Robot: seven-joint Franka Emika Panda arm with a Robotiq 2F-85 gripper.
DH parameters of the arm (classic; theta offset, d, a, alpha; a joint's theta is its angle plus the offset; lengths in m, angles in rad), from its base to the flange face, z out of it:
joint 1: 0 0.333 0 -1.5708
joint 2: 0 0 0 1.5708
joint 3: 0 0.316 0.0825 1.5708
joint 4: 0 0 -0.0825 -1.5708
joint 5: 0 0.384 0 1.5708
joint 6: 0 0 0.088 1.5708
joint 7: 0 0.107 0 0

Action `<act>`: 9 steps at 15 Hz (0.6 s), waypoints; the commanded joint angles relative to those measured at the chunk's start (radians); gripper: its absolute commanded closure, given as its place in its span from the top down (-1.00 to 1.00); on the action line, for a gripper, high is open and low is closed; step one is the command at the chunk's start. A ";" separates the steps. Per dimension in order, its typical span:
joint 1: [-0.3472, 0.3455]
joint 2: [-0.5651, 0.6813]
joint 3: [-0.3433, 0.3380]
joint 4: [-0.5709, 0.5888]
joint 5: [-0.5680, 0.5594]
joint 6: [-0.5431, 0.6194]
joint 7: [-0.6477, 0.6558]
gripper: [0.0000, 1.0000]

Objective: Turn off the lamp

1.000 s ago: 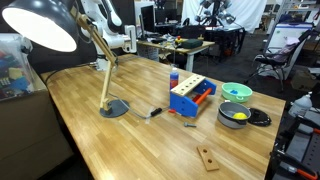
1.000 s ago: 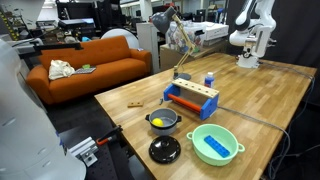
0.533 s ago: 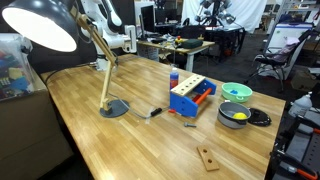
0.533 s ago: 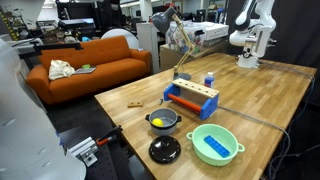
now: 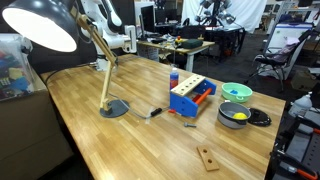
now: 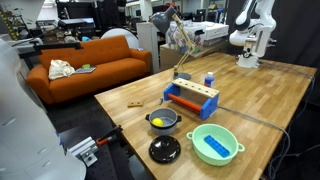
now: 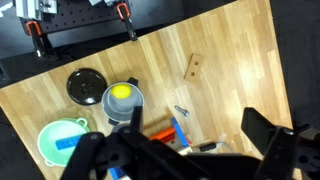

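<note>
The lamp stands near the table's side edge in both exterior views. Its dark dome shade (image 5: pixel 40 28) glows bright white inside. The jointed wooden arm (image 5: pixel 101 62) runs down to the round dark base (image 5: pixel 114 108). It also shows in an exterior view (image 6: pixel 172 28). A small black in-line switch (image 5: pixel 155 112) lies on the table beside the base, and also shows in the wrist view (image 7: pixel 203 146). My gripper (image 7: pixel 182 142) is open and empty, high above the table. The arm (image 6: pixel 249 28) stays at the table's near end.
A blue and orange toolbox (image 5: pixel 190 97) stands mid-table with a blue can (image 5: pixel 174 76) behind it. A green bowl (image 5: pixel 236 92), a pot with a yellow thing (image 5: pixel 233 114), a black lid (image 5: pixel 259 118) and a wooden block (image 5: pixel 207 158) lie near. An orange sofa (image 6: pixel 90 62) stands off the table.
</note>
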 commanded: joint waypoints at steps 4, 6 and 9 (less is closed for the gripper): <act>0.009 0.319 0.070 0.234 -0.005 0.112 0.004 1.00; 0.019 0.285 0.060 0.192 -0.002 0.129 0.004 1.00; 0.022 0.329 0.058 0.228 -0.003 0.127 0.004 1.00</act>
